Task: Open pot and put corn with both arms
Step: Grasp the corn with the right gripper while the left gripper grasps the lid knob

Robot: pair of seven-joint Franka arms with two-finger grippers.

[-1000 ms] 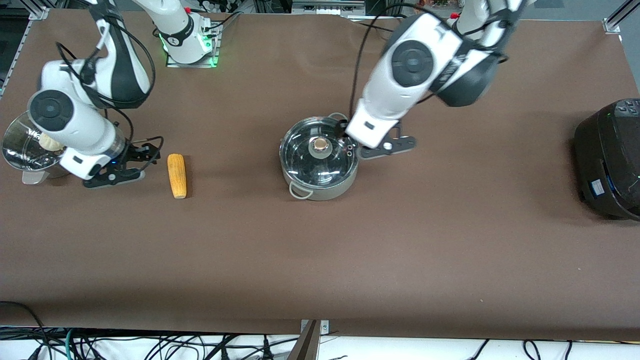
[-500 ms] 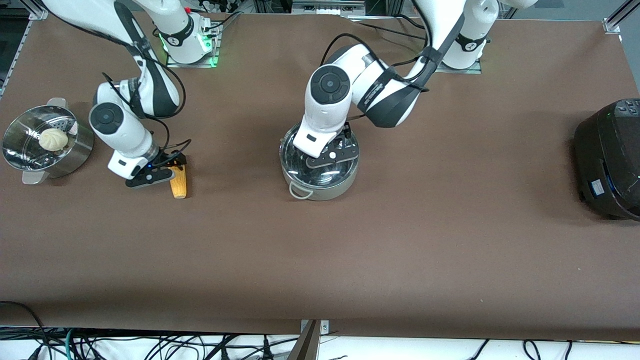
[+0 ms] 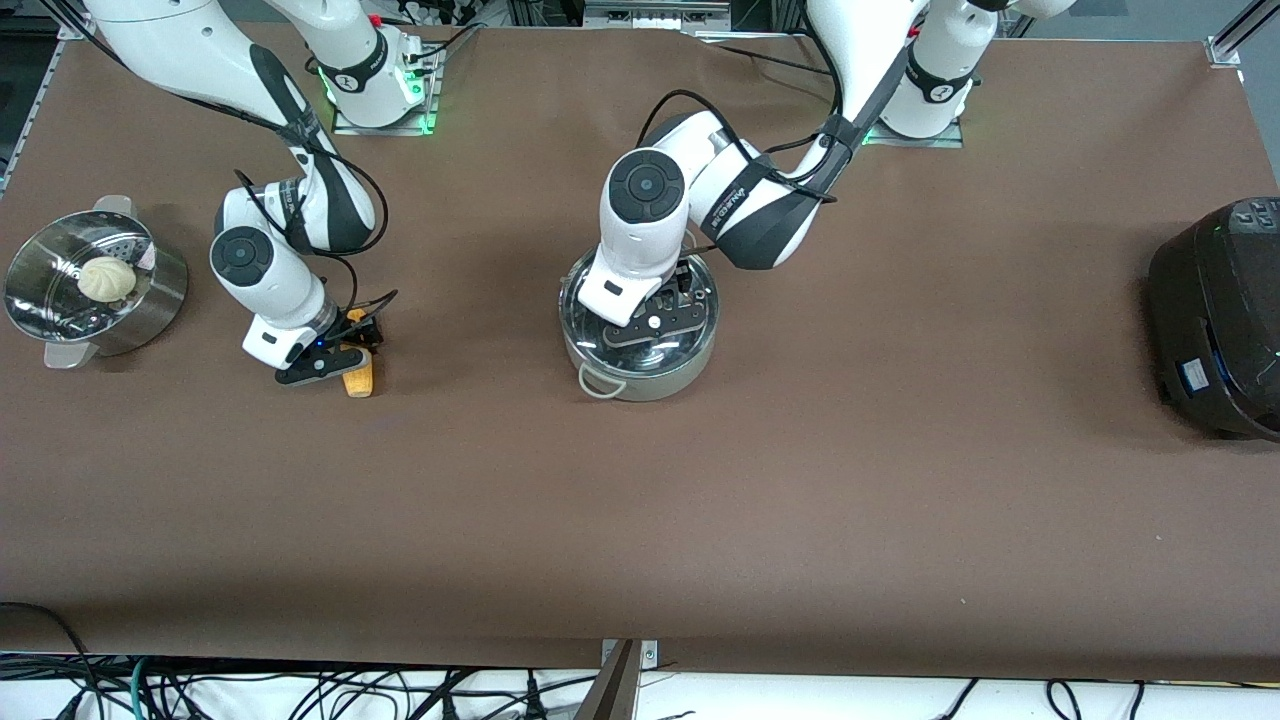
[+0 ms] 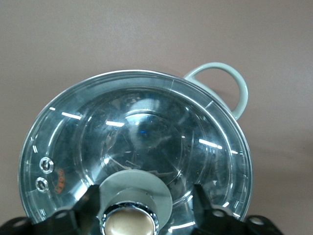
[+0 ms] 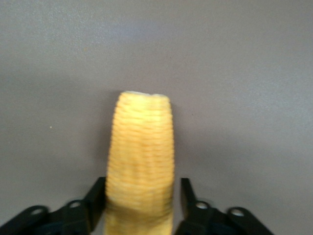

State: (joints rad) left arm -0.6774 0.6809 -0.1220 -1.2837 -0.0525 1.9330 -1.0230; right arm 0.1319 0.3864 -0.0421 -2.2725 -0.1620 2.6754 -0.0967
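Across brown desk [image 3: 900,480], wide and matte, cables hanging at nearer edge; two white arms, one black cooker [image 3: 1220,315] at left arm's end, one steel pot [image 3: 640,335] mid-desk under glass lid [image 4: 137,142], one steamer bowl [image 3: 90,290] at right arm's end with one white bun [image 3: 105,278] inside, one corn [image 5: 142,161] flat on desk between bowl and pot. Left gripper [image 4: 129,218] on lid, jaws open astride tan knob [image 4: 129,225]. Right gripper [image 5: 142,208] low, jaws open astride corn

Steel steamer bowl [image 3: 150,300] holding one white bun [image 3: 106,278], at the right arm's end of the table. Black rounded cooker [image 3: 1222,315], at the left arm's end.
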